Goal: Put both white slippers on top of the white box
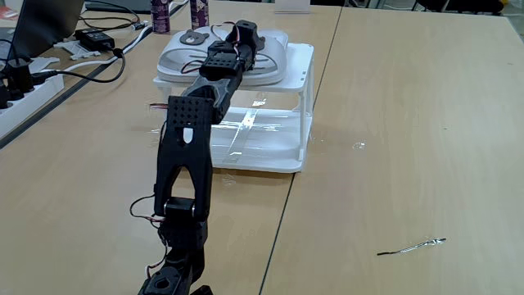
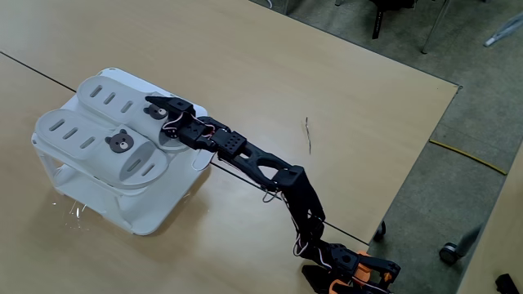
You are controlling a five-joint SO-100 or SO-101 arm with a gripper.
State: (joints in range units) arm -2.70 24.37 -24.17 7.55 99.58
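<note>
The white box [image 1: 304,98] [image 2: 155,214] stands in the middle of the wooden table. Both white slippers lie flat, side by side, on its top. One slipper [image 1: 182,59] [image 2: 90,140] shows its bear face. The other slipper [image 1: 274,51] [image 2: 105,91] lies beside it, partly covered by my arm. My gripper [image 1: 246,37] [image 2: 159,112] hangs low over the strap of that second slipper, at the box's top edge. Its fingers are dark against the arm, and I cannot make out whether they touch or hold the slipper.
In a fixed view a power strip [image 1: 24,82], a black adapter [image 1: 97,38] with cables and two purple cans [image 1: 160,15] sit at the back left. A thin dark wire [image 1: 413,245] [image 2: 308,135] lies on the table right of the arm. The table edge [image 2: 409,175] drops to the floor.
</note>
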